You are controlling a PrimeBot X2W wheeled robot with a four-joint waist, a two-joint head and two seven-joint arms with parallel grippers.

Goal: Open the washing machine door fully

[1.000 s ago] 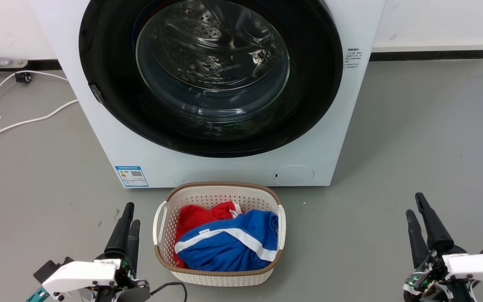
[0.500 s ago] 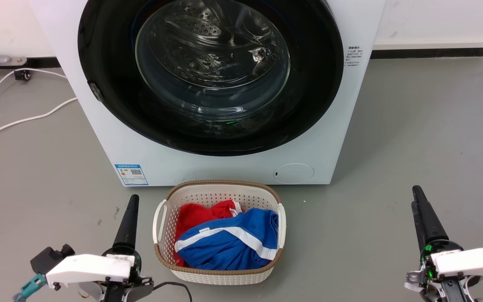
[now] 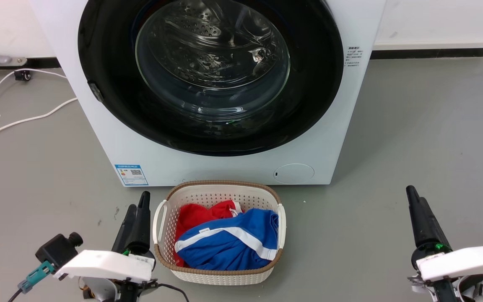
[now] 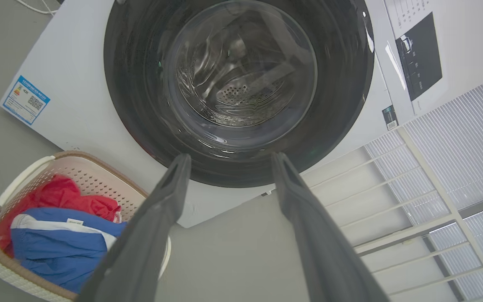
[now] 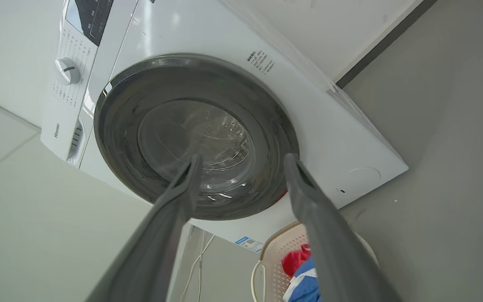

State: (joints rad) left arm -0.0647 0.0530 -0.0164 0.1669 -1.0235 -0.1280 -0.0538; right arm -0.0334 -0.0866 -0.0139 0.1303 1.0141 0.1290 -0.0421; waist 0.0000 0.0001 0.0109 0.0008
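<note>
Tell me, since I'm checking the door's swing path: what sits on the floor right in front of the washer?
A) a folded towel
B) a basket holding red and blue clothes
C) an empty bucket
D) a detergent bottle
B: a white basket with red and blue clothes stands on the floor just before the washer, below its shut door.

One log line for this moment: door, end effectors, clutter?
washing machine door: shut, untouched | left end effector: open, beside laundry basket | right end effector: open, over floor
</note>
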